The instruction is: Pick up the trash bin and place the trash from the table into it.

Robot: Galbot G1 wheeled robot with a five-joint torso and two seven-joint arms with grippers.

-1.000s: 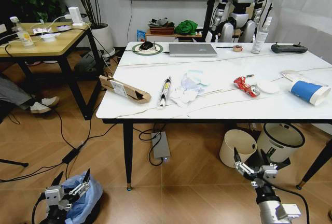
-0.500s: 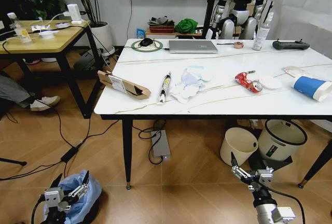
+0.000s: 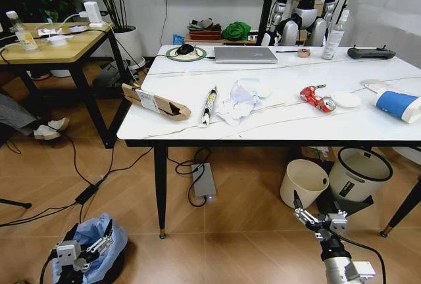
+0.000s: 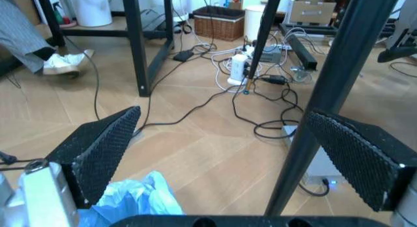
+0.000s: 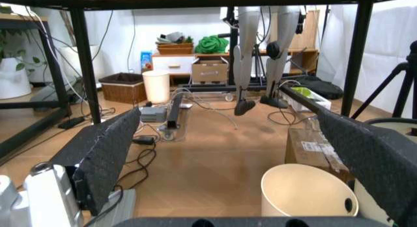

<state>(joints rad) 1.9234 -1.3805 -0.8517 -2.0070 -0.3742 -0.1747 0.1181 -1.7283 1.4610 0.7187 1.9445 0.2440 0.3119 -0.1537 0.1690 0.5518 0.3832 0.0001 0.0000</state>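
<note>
Hovering low over the wooden floor, the left gripper (image 3: 84, 250) spreads its dark, diamond-textured fingers (image 4: 97, 151) wide above the trash bin (image 3: 99, 248), a small dark round container whose crinkly light-blue plastic liner (image 4: 136, 200) bulges over the rim. The bin sits on the floor near the table's (image 3: 276, 129) front-left leg, in front of the tabletop's edge. The right gripper (image 3: 319, 219) hangs over the floor in front of the table's right half, jaws likewise parted and empty, close to a smooth cream round bin (image 5: 306, 195) and a white bin with a dark base (image 3: 356, 173). On the veined white marble-look slab lies the trash: a long flat brown cardboard box (image 3: 154, 101) overhanging the left edge, a slim wrapper (image 3: 208, 105), crumpled white tissues (image 3: 238, 103), a crushed red can (image 3: 318, 98) and a blue-white paper cup (image 3: 398, 106) tipped on its side. A silver laptop (image 3: 245, 54) rests shut at the far edge.
</note>
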